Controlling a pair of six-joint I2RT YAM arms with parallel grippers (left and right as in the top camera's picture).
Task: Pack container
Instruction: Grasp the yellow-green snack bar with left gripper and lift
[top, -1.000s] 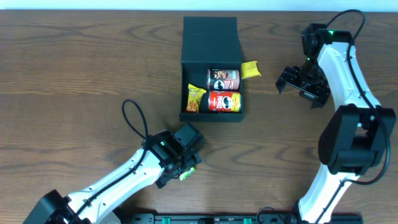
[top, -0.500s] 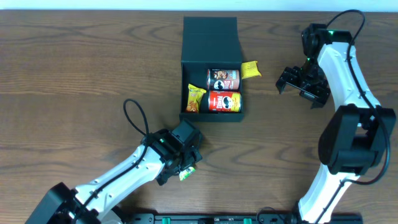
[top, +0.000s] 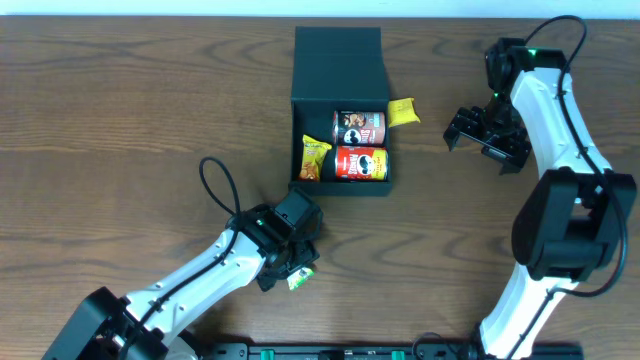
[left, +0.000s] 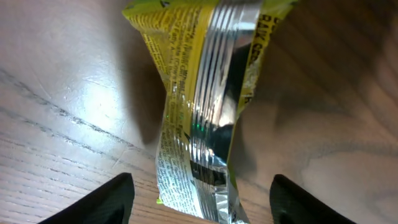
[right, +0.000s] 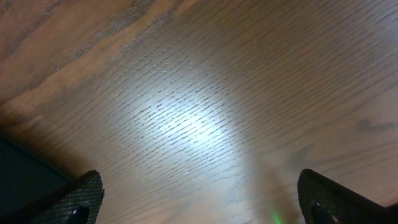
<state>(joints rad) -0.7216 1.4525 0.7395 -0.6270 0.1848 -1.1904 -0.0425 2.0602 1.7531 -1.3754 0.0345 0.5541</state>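
We find the yellow snack packet (left: 199, 118) on the counter (top: 120, 120), lying lengthwise between the left gripper (left: 202, 202) jaws, parted and not touching it, just below the open dark green container (top: 338, 65); the right gripper (top: 485, 135), jaws released, sits farther off.

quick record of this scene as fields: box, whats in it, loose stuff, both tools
box: lid open, on table
in box: far can, near can, lying side by side; yellow packet left of them
at box's right rim: second yellow packet
left tool: open, astride loose packet on table
right tool: open, over table, right of box
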